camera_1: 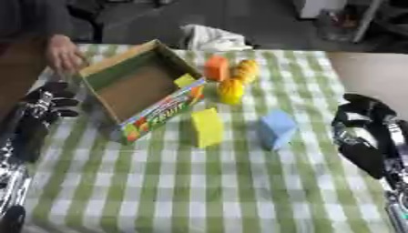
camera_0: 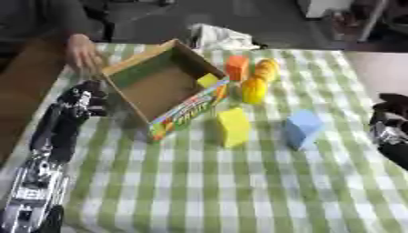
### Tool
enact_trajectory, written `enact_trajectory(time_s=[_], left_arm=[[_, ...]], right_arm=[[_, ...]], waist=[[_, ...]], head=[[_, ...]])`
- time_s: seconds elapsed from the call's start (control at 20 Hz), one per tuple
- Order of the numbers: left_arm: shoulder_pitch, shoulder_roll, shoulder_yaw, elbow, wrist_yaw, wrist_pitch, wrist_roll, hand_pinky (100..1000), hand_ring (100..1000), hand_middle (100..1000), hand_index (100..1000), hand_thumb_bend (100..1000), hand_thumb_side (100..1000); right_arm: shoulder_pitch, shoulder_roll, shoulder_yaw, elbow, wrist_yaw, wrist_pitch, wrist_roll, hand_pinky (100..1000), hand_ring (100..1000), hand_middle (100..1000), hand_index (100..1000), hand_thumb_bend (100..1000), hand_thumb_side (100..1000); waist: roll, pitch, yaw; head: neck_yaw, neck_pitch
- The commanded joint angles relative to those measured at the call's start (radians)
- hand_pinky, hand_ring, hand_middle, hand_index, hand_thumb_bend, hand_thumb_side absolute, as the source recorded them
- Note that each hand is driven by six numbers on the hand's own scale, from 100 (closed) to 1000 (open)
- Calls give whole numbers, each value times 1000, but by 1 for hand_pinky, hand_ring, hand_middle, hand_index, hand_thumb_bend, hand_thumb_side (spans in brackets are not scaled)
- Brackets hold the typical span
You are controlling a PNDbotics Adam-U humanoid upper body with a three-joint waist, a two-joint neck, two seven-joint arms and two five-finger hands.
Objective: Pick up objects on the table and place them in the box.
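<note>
**On checked cloth: box nearly empty, blocks waiting**

In left eye view: open cardboard box with printed fruit side point(camera_0: 163, 86) tilted on green-and-white checked tablecloth point(camera_0: 239, 191), left of centre. Small yellow piece point(camera_0: 208, 80) at its inner right wall. Outside, near the box: orange block point(camera_0: 237, 67), two yellow rounded fruit-like pieces point(camera_0: 259, 82) touching or nearly so, yellow foam block point(camera_0: 233, 127) just beside the printed side, light blue cube point(camera_0: 302, 129) further right. Left hand point(camera_0: 86, 101) close against the box's left wall, fingers curled; contact with the wall unclear, nothing visibly held. Person's bare hand point(camera_0: 82, 52) beside the far left corner of the box.

In right eye view: right hand point(camera_1: 360, 132) at right edge, well apart from all objects, fingers bent inward, empty as far as visible.

Probably pre-grasp stage. Suggested: right hand to blue cube first, nearest. Approach from above, straddle opposite faces, lift clear of the box wall before release. Risk: nudging yellow block on the way over.
</note>
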Motion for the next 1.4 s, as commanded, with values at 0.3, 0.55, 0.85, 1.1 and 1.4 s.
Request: enact_trajectory(time_s=[0.3,0.55,0.85,1.1,1.4], left_arm=[[-5,7,-1,-16,-1,-3,-3,647,687,633,778,168,697],[-5,7,-2,-15,0,-4,-4,647,687,633,779,167,697],[-5,9,-3,-14,-1,-4,-6,647,687,633,779,167,697],[-3,12,-6,-12,-2,-4,-9,647,687,633,779,166,697],[0,17,-9,-11,-4,-5,-12,647,687,633,779,165,697]], right_arm=[[-11,-43,5,-34,3,3,22,685,802,651,806,100,260],[-9,-40,7,-34,4,1,29,685,803,652,808,100,265],[-30,-90,23,-44,43,-14,82,703,830,694,845,100,287],[-77,-209,64,-55,104,-53,232,730,872,757,898,100,306],[-162,-341,137,-42,138,-105,424,766,921,829,950,271,320]], waist=[[1,-12,0],[2,-12,-1],[2,-13,1],[-3,-16,4],[-7,-20,7]], head=[[-2,5],[-2,5],[-3,5],[-2,5],[6,5]])
